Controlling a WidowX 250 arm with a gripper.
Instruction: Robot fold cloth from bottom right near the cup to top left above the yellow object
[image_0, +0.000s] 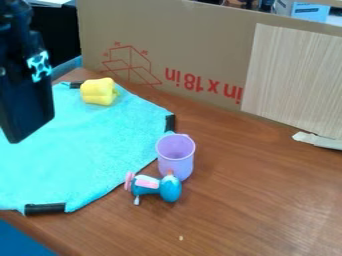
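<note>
A brown wooden table (260, 200) carries the scene, with a cardboard sheet (207, 30) standing along its far side, probably as a backdrop. On the table's left part, reaching close to its near-left edge, lies the task's turquoise cloth (100, 145) — spread out, it seems, so that one corner can be carried across the rest. It looks soft and fuzzy, mostly flat and bright, with slight ripples and no fold made. A black robot arm (25, 95) hangs over the cloth's left side; whether its jaws are wide, narrow or holding anything, I cannot tell. A lilac cup (176, 162) stands upright just beside the cloth's right corner, likely as the marker for where the fold begins. A yellow object (98, 92), lobed like a toy pepper, sits by the cloth's far edge and seems to mark where the fold should end. A small teal-and-pink toy (160, 187) lies on its side in front of the cup. Smallest are black strips (45, 208) at the cloth's border — perhaps clips or weights to make its corners easier to grip.
</note>
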